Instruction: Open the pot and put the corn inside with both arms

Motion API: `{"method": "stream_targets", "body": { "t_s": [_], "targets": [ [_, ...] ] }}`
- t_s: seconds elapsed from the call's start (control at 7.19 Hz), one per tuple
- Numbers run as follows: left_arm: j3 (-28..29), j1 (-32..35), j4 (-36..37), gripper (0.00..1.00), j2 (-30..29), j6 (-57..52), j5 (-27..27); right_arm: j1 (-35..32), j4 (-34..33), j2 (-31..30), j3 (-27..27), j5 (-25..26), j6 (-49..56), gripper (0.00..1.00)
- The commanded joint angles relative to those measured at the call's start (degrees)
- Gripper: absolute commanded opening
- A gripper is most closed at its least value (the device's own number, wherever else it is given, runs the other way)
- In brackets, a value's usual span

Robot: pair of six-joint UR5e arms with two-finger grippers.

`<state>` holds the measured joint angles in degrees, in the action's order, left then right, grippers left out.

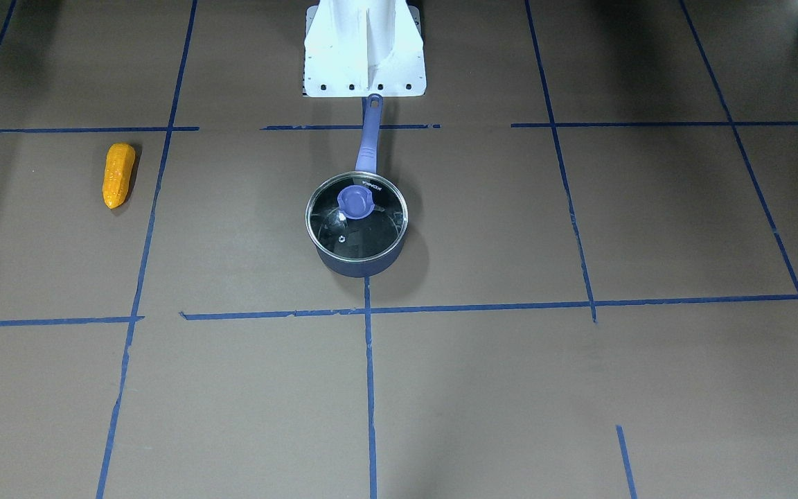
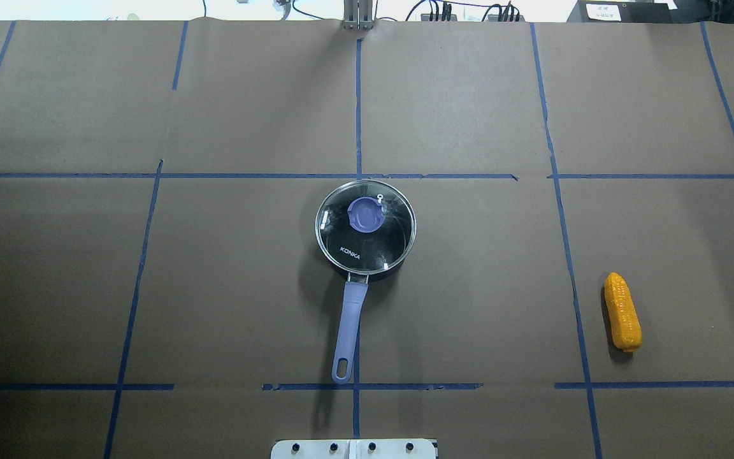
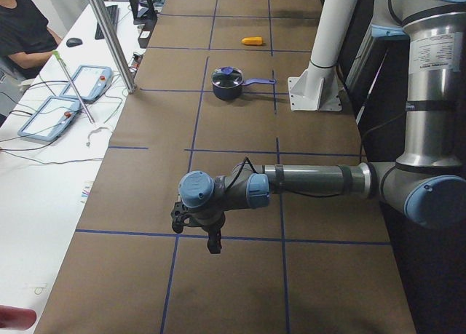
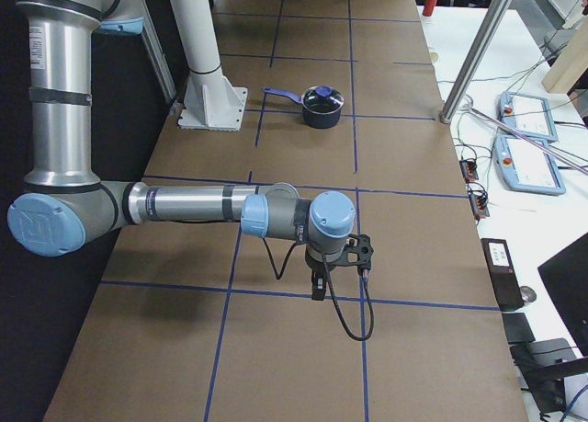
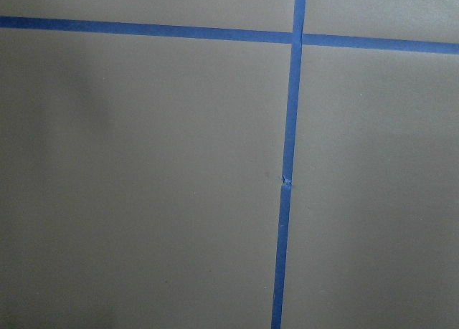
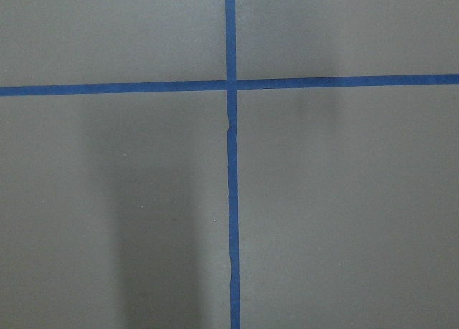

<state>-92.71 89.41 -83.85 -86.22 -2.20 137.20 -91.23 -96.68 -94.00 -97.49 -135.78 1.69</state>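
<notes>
The dark navy pot (image 2: 376, 273) stands at the table's middle with its glass lid (image 2: 365, 227) on, purple knob up, and its purple-blue handle (image 2: 349, 322) pointing at the robot's base. It also shows in the front view (image 1: 357, 262). The corn (image 2: 622, 312) lies on the table far to the pot's right, on my right arm's side; in the front view it (image 1: 118, 174) is at the left. My left gripper (image 3: 211, 241) and right gripper (image 4: 317, 289) hang over bare table at opposite ends, far from both. I cannot tell whether they are open or shut.
The white base plate (image 1: 364, 48) stands just behind the pot's handle. Blue tape lines (image 2: 358, 175) cross the brown table cover. Side benches hold teach pendants (image 3: 84, 83) and cables, and a metal post (image 3: 109, 36) stands at the table's far edge.
</notes>
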Motion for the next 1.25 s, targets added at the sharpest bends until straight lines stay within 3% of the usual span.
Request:
{"method": "stream_targets", "body": {
  "t_s": [0.0,0.42,0.7,0.97,1.11],
  "targets": [
    [-0.63,-0.02,0.00,1.00,0.00,0.17,0.00,0.00,0.00,0.22,-0.07,-0.02,-0.11,1.00],
    [-4.56,-0.20,0.87,1.00,-2.19,1.05,-0.09,0.00,0.00,0.40,0.02,-0.02,-0.02,1.00],
    [-13.77,-2.38,2.45,1.00,-2.38,6.99,-0.18,0.00,0.00,0.57,0.02,-0.02,0.07,1.00],
    [-26.59,-15.16,4.04,1.00,-3.77,21.70,-0.35,0.00,0.09,0.57,-0.07,-0.02,0.16,1.00],
    [-30.48,-22.71,4.04,1.00,-8.92,33.98,-0.79,0.00,0.00,0.57,-0.07,-0.02,-0.02,1.00]
  ]
}}
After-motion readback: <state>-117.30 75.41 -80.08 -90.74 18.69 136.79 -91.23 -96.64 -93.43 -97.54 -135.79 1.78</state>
